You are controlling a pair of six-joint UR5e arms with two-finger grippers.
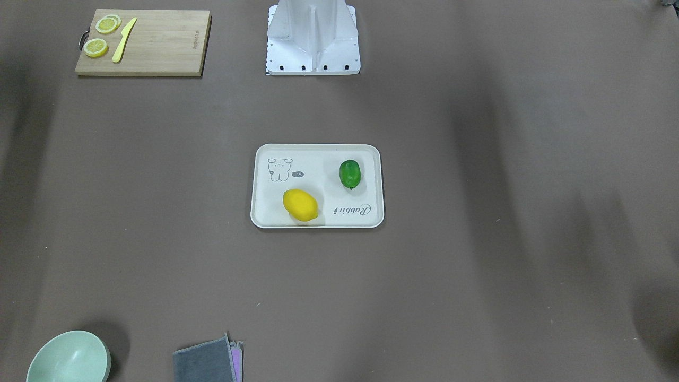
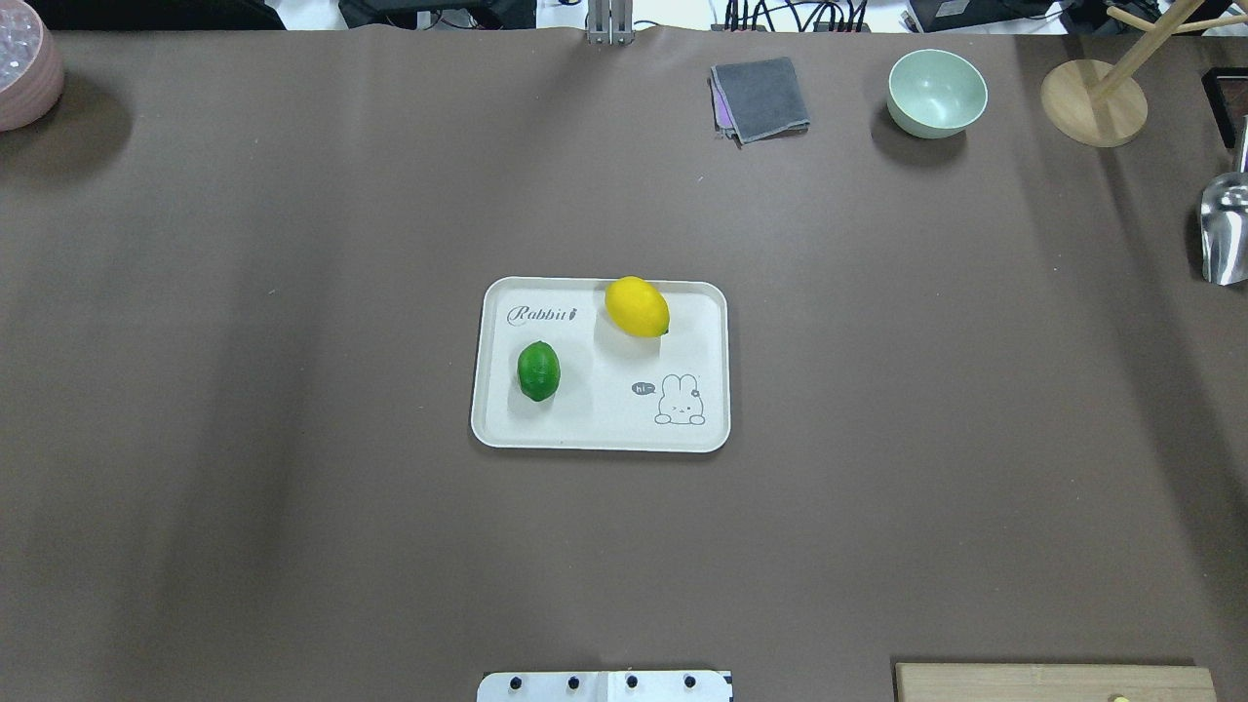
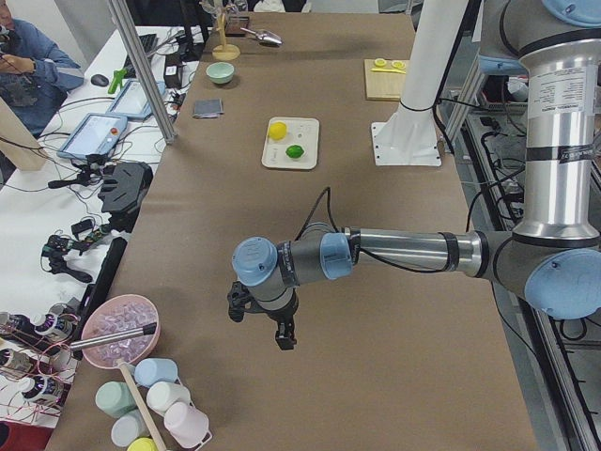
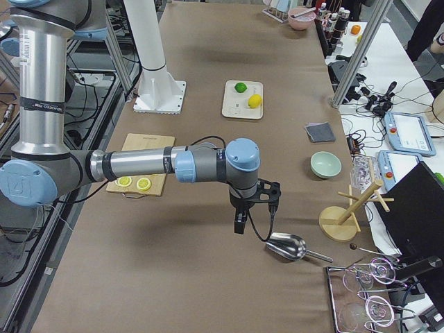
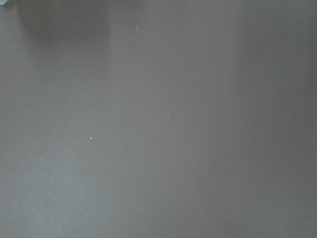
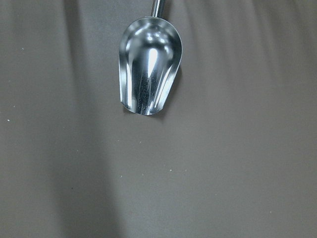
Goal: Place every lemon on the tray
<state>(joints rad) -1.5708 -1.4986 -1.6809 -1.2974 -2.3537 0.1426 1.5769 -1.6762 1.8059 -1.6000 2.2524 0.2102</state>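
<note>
The off-white tray (image 2: 600, 429) with the "Rabbit" script lies at the table's middle. The yellow lemon (image 2: 637, 306) lies on its far side and the green lemon (image 2: 538, 370) on its left part; both also show in the front view, the yellow lemon (image 1: 300, 205) and the green lemon (image 1: 350, 174). My left gripper (image 3: 259, 324) hangs over bare table far from the tray, near the table's end. My right gripper (image 4: 254, 210) hangs over the other end, near a metal scoop (image 4: 286, 246). I cannot tell whether either is open or shut. Neither holds anything that I can see.
A wooden cutting board (image 1: 154, 50) with lemon slices (image 1: 96, 47) and a yellow knife (image 1: 123, 40) lies near the robot's base (image 1: 313, 48). A mint bowl (image 2: 936, 93), a folded grey cloth (image 2: 760, 97), a wooden stand (image 2: 1092, 102) and the scoop (image 6: 148, 69) lie at the far right.
</note>
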